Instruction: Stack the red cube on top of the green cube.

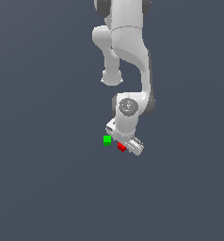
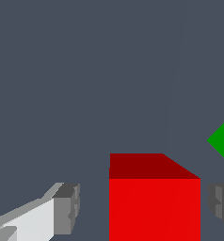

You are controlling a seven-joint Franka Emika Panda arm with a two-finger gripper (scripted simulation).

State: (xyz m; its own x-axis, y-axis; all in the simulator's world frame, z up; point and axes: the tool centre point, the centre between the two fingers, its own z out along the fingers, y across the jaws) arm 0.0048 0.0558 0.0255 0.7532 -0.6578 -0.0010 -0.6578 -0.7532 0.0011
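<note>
The red cube (image 1: pixel 122 148) rests on the grey floor, just below the white gripper (image 1: pixel 124 144). In the wrist view the red cube (image 2: pixel 154 207) sits between the two grey fingertips (image 2: pixel 67 209), with a gap showing on each side. The gripper (image 2: pixel 143 207) is open around the cube and does not clamp it. The green cube (image 1: pixel 107 140) rests on the floor close by, toward the exterior view's left of the red cube. In the wrist view only a corner of the green cube (image 2: pixel 223 140) shows at the picture's edge.
The white arm (image 1: pixel 128 52) reaches down from the top of the exterior view. The plain dark grey floor (image 1: pixel 48 179) spreads all around the two cubes.
</note>
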